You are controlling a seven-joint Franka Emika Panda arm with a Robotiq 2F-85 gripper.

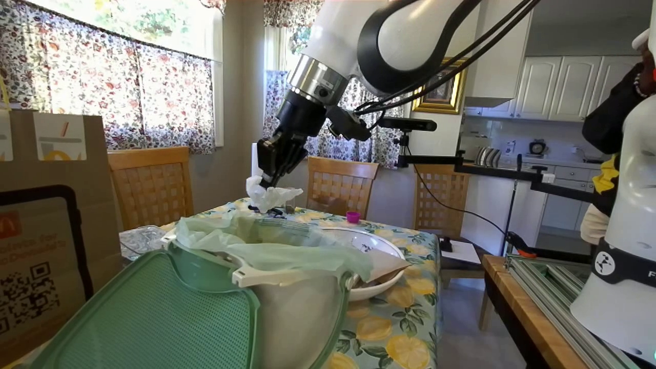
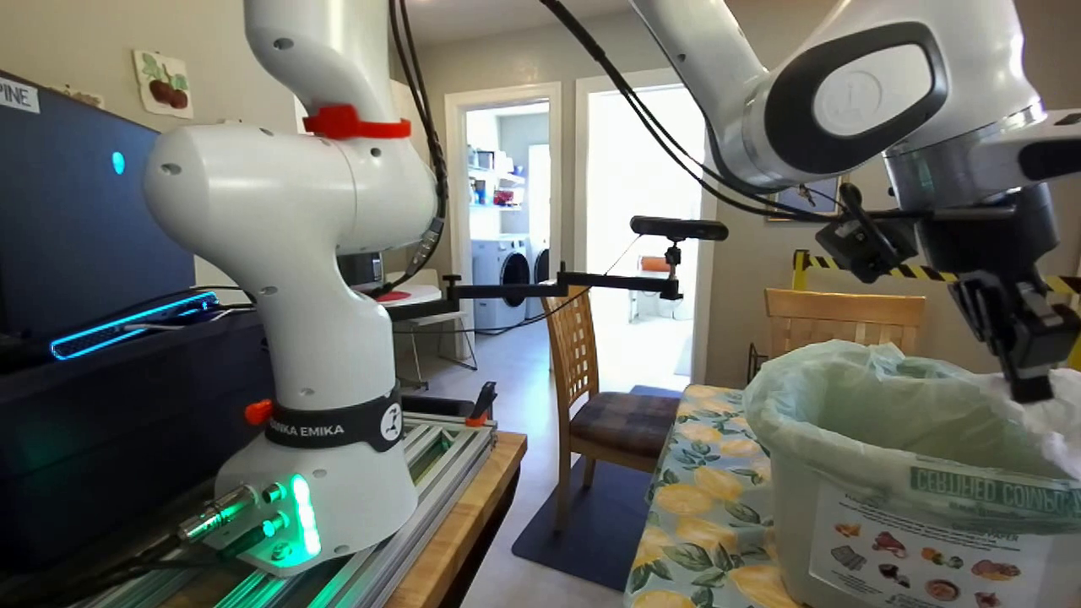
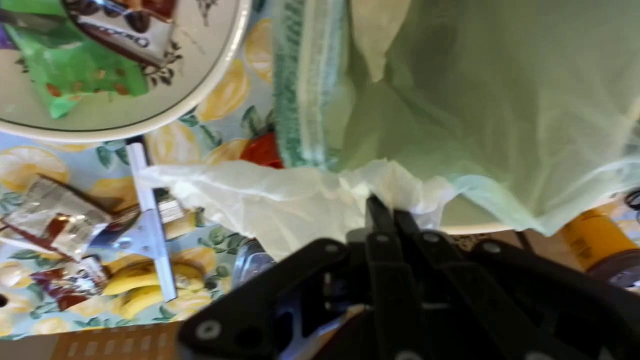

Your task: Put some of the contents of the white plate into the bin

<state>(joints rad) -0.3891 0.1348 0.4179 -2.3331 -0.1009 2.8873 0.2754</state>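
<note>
One gripper point(image 3: 389, 207), narrow, pinching one crumpled white sheet point(image 3: 280, 205) at rim of one bin point(image 2: 795, 515); sheet-to-bin contact cannot be told. One white plate point(image 3: 195, 65) on lemon-patterned tablecloth point(image 2: 697, 485), just beside bin, bearing at least two wrappers point(image 3: 95, 75). One squeegee point(image 3: 156, 235) near plate. Three chairs point(image 1: 339, 177) in an exterior view.

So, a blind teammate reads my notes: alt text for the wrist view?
The claw is shut on a crumpled white sheet. Upper right, a green bag lines the bin; upper left, snack packets lie on the white plate, with a squeegee and bananas below.
</note>
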